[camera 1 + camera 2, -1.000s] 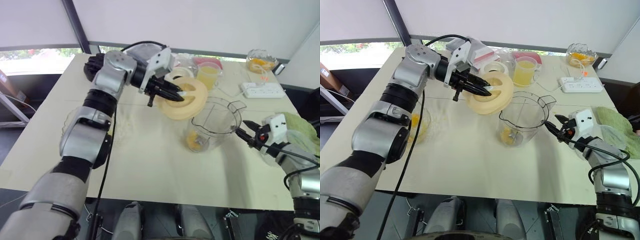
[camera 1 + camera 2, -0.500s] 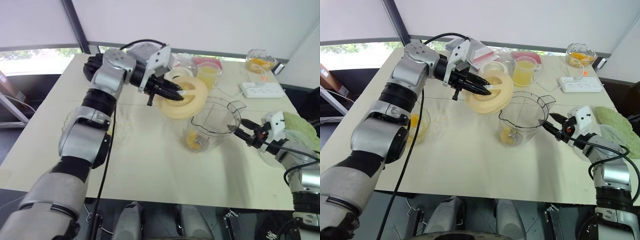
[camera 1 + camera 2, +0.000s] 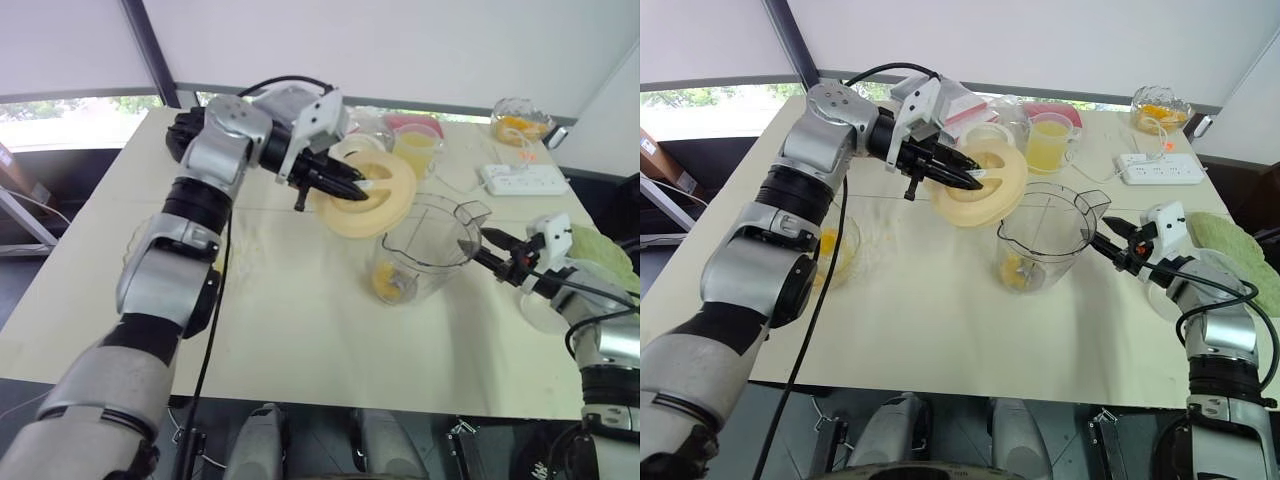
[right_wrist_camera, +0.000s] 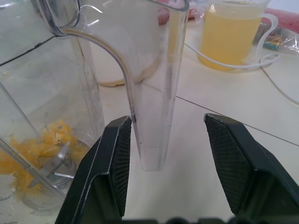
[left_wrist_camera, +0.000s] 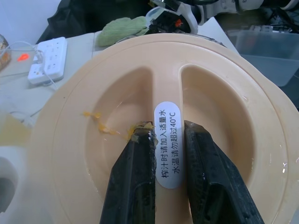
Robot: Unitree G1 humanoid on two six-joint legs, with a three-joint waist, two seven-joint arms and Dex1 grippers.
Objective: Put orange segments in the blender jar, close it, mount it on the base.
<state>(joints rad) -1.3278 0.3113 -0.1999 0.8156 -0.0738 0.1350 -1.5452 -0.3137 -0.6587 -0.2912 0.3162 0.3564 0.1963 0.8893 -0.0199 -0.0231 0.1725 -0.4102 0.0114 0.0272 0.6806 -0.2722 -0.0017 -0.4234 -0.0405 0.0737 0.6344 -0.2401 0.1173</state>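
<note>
Two fingers of the left gripper (image 5: 167,131) clamp the ridge of the round cream plastic lid (image 5: 233,102), aloft beside the clear plastic blender jar (image 3: 425,255). It stands on the beige table (image 3: 300,300), orange segments (image 3: 392,285) inside. The right gripper (image 4: 166,121) gapes wide astride its handle (image 4: 159,93).

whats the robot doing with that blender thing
It is partway through closing a blender. Its left jaws are shut on the ridge of the cream lid, holding it tilted in the air beside the jar, not yet on it. The jar stands on the table, top open, with orange pieces at the bottom. The right jaws are open, one on either side of the jar's handle.
</note>
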